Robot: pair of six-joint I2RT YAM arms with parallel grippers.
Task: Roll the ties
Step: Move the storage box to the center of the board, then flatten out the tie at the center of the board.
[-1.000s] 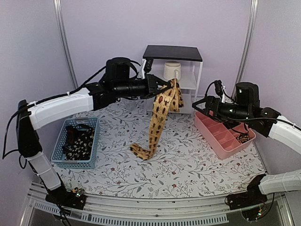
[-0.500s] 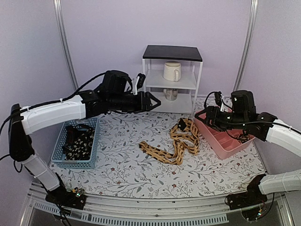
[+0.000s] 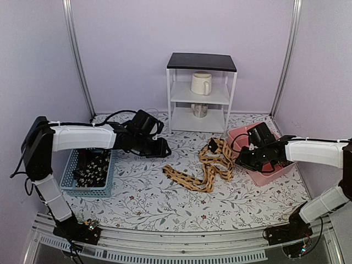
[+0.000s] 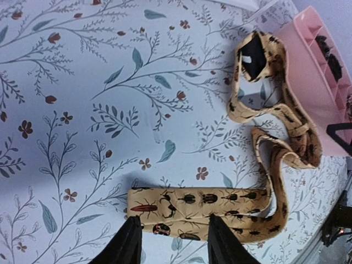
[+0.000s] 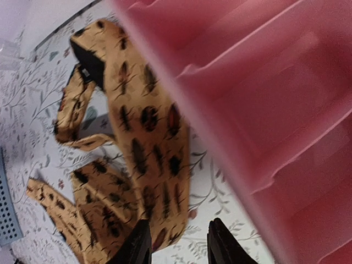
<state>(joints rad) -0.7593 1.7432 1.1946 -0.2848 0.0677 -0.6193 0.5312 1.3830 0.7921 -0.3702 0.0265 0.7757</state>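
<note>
A tan-orange tie (image 3: 204,166) with dark beetle prints lies in loose folds on the floral tablecloth, mid-table. Its flat end (image 4: 192,212) shows just beyond my left gripper (image 4: 173,245), which is open and straddles that end from above, gripping nothing. In the top view the left gripper (image 3: 165,149) hangs low to the left of the tie. My right gripper (image 3: 240,159) is open between the tie and the pink tray. In its wrist view the tie (image 5: 148,143) reaches down to the right gripper (image 5: 179,247). Black speckled ties (image 3: 91,165) fill the basket.
A blue mesh basket (image 3: 69,184) stands at the left. The pink divided tray (image 3: 258,175) sits right of the tie, close by the right fingers, also the tray (image 5: 264,99). A white shelf (image 3: 202,93) with a mug and a jar stands at the back.
The tie, hanging from the raised left gripper a second ago, now lies on the table. Both arms have since come down low, one on each side of it.
</note>
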